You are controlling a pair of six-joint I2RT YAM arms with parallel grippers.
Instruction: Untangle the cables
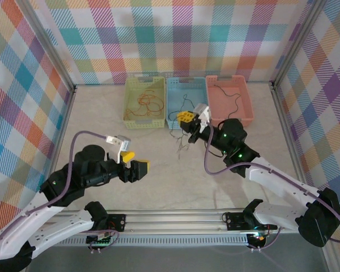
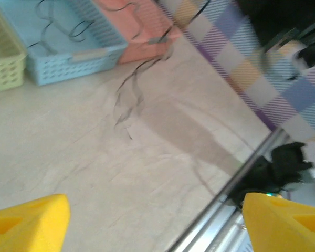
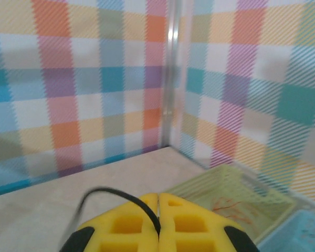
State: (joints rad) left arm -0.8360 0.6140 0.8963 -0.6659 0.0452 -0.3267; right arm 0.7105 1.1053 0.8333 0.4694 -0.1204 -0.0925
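Right gripper (image 3: 158,202) is clamped together on a black cable (image 3: 102,191) at the front edge of the blue basket (image 1: 169,105); the strand trails onto the bench (image 1: 175,181). Left gripper (image 1: 136,161) hovers nearby, jaws apart.

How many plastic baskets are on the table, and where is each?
3, in a row at the far wall: the green basket on the left, the blue basket in the middle, the pink basket on the right. None seems hidden.
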